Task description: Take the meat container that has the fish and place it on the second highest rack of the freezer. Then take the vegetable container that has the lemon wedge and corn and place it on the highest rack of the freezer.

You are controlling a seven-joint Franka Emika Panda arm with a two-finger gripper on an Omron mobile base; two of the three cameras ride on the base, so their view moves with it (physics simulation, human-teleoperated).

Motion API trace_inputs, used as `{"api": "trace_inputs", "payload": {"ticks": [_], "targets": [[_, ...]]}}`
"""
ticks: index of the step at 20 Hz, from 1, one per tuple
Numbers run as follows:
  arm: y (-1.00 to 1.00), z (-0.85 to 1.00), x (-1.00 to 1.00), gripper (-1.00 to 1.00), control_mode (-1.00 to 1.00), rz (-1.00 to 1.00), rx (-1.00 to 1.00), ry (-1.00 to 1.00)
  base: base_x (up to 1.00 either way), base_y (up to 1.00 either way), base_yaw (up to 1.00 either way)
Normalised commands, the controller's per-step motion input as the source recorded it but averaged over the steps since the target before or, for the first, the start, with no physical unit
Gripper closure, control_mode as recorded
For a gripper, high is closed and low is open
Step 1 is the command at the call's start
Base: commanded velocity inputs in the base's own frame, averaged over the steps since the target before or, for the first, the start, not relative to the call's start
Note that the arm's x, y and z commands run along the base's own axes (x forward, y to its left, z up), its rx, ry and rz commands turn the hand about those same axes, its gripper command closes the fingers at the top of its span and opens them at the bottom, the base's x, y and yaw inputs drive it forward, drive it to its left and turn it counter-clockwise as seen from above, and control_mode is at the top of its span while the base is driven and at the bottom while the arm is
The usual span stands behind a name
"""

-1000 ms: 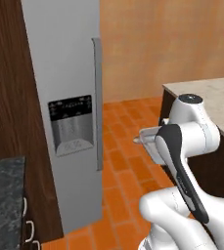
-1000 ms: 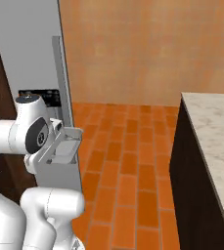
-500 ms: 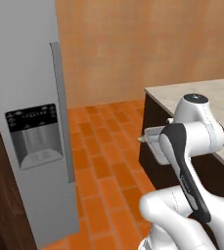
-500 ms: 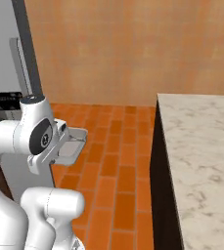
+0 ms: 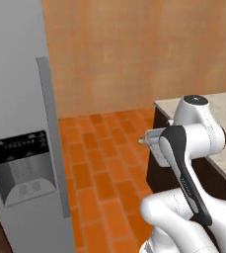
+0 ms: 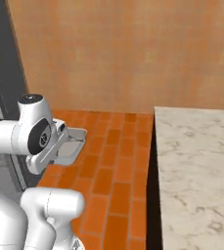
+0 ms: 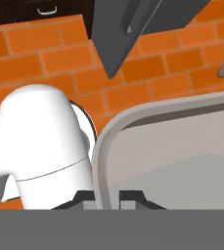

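Brick floor, pincer [image 7: 106, 197] clamping meat container [image 6: 70, 146] rim, pan level

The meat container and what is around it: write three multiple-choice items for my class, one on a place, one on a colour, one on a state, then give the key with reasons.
1. Where is the meat container?
A. On the counter
B. Held up over the brick floor, at the arm's end
C. On a freezer rack

2. What colour is the floor?
A. Orange
B. Blue
C. White

3. What state is the freezer door in?
A. Wide open
C. Removed
B. Shut

Key: 1 B, the right base view shows the pan at the arm's end above the bricks, and the hand view has the jaws shut on its rim. 2 A, the bricks are orange in every view. 3 B, the left base view shows the door's flat front, with handle and dispenser.
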Motion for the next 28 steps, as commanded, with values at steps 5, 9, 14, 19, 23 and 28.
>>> {"api": "trace_inputs", "payload": {"ticks": [5,9,14,19,23,28], "targets": [[0.0,0.0,0.0,1.0,1.0,0.0,0.0,0.0,0.92,-0.36,0.05],[0.0,0.0,0.0,1.0,1.0,0.0,0.0,0.0,1.0,-0.09,0.04],[0.0,0.0,0.0,1.0,1.0,0.0,0.0,0.0,1.0,-0.03,0.03],[0.0,0.0,0.0,1.0,1.0,0.0,0.0,0.0,1.0,-0.02,0.1],[0.0,0.0,0.0,1.0,1.0,0.0,0.0,0.0,0.84,-0.01,0.37],[0.0,0.0,0.0,1.0,1.0,0.0,0.0,0.0,0.02,0.0,0.76]]}}
